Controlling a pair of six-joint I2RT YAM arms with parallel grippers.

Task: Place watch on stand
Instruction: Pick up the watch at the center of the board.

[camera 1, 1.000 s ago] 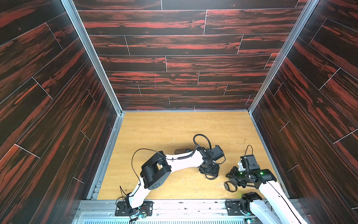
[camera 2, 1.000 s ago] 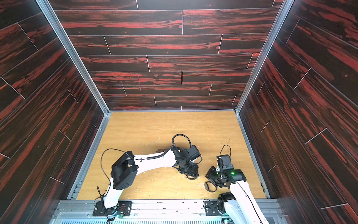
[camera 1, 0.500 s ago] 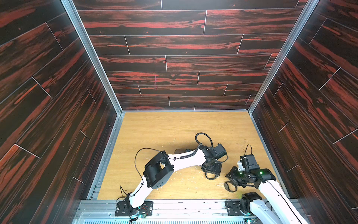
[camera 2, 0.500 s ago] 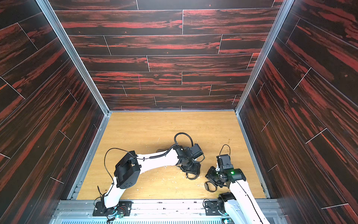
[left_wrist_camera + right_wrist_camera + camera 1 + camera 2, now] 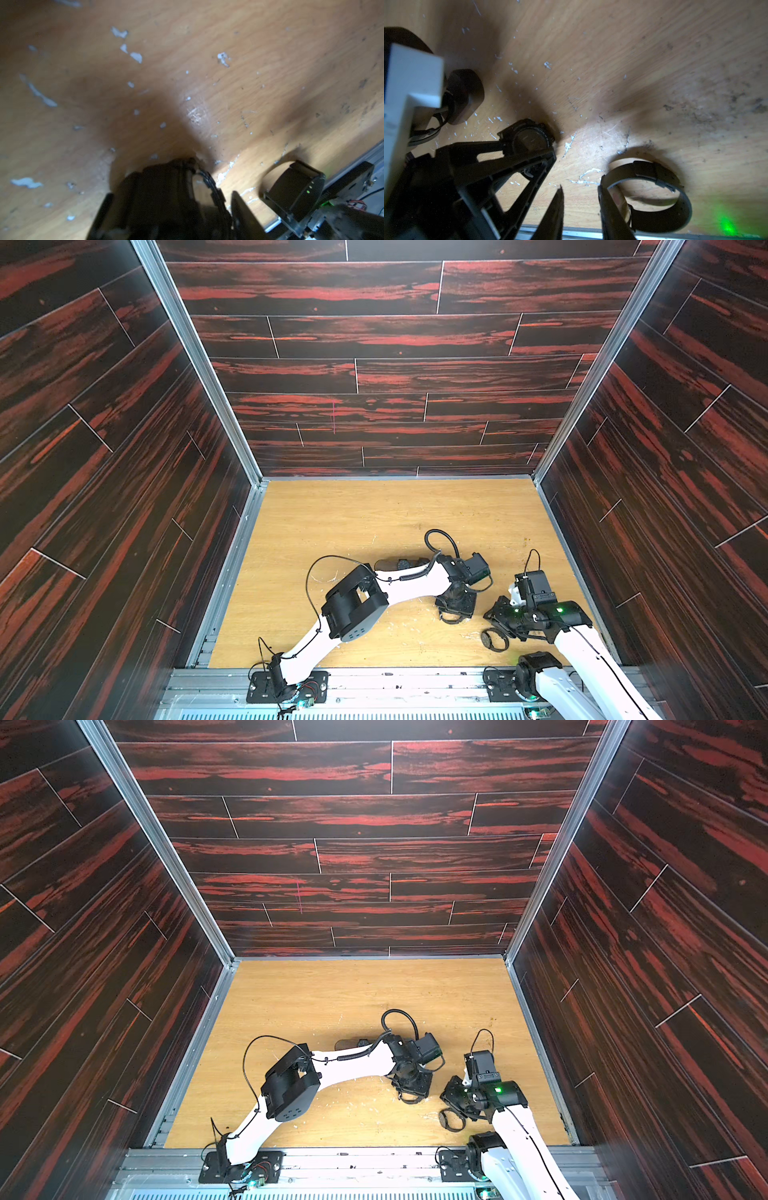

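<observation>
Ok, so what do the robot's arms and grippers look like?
The left arm and right arm have white links with bulky black joint housings. Black cables run along them, one cable looping off the left arm. A green light glows on the right arm. The left gripper and right gripper are black with tapered fingers; the left's show cut-out slots.

Walls (image 5: 374, 377): are showing dark brown planks streaked red.
Table (image 5: 353, 522): is showing light oak grain flecked white.
Left arm (image 5: 411, 585): is showing white shells, black joints.
Near-right watch (image 5: 494, 640): is showing black.
Stand (image 5: 388, 563): is looking dark brown.
</observation>
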